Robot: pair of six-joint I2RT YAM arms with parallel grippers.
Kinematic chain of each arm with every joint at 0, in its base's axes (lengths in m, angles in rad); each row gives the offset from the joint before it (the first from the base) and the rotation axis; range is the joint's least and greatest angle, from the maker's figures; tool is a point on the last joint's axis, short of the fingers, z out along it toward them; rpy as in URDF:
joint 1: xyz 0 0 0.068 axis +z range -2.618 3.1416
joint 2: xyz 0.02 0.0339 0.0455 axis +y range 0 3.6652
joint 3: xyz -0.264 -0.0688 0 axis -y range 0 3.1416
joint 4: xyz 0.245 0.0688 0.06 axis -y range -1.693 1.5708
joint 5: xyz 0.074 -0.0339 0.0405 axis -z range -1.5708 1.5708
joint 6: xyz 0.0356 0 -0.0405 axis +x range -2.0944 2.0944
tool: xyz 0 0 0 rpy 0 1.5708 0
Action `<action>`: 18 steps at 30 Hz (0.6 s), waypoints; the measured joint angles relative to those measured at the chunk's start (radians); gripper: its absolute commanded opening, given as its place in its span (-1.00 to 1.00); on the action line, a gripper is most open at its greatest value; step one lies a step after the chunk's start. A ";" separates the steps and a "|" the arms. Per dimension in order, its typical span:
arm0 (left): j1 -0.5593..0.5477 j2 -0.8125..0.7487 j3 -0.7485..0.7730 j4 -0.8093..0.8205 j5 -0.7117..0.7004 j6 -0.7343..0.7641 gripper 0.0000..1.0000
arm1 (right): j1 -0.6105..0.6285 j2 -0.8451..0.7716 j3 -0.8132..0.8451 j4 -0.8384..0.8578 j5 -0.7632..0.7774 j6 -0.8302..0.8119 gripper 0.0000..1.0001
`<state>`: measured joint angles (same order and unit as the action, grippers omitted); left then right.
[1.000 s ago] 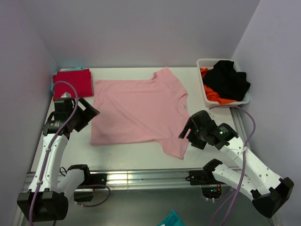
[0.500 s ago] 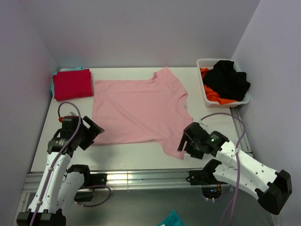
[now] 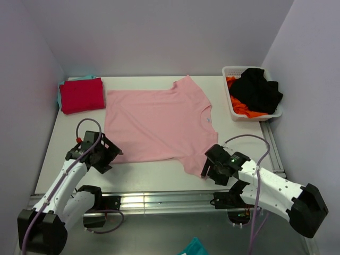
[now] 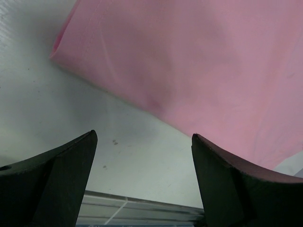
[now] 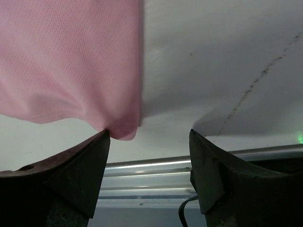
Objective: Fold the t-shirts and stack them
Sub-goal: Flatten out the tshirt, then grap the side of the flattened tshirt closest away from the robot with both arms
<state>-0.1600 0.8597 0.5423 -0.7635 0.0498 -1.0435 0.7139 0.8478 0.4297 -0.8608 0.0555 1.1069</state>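
The light pink t-shirt (image 3: 156, 119) lies spread flat in the middle of the table. The red t-shirt (image 3: 81, 94) lies folded at the back left, with a teal edge (image 3: 59, 95) showing under it. My left gripper (image 3: 110, 157) is open and low at the pink shirt's near left hem corner. In the left wrist view (image 4: 143, 135) the hem (image 4: 189, 61) lies just ahead of the fingers. My right gripper (image 3: 206, 169) is open at the tip of the near sleeve. In the right wrist view (image 5: 149, 132) the sleeve tip (image 5: 120, 127) touches the left finger.
A white basket (image 3: 254, 117) at the back right holds black cloth (image 3: 257, 87) and orange cloth. A metal rail (image 3: 159, 199) runs along the table's near edge. A teal cloth (image 3: 194, 247) shows below the table. Walls stand close on the left, back and right.
Both arms have come down and towards the near edge. The left gripper moved from beside the red shirt to the pink hem corner. The right gripper moved to the sleeve tip.
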 measured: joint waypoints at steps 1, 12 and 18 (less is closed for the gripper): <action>-0.008 0.009 0.000 0.008 -0.006 -0.013 0.75 | 0.000 0.010 0.000 0.007 0.000 0.000 0.49; -0.047 0.040 0.022 -0.076 -0.227 -0.155 0.78 | 0.000 0.120 0.011 0.109 0.001 0.004 0.09; -0.047 0.143 0.021 -0.056 -0.258 -0.174 0.77 | 0.000 0.181 0.033 0.143 0.000 0.003 -0.19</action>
<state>-0.2070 1.0023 0.5632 -0.8196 -0.2085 -1.2171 0.7139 1.0290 0.4629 -0.7181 0.0555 1.1103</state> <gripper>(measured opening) 0.886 0.451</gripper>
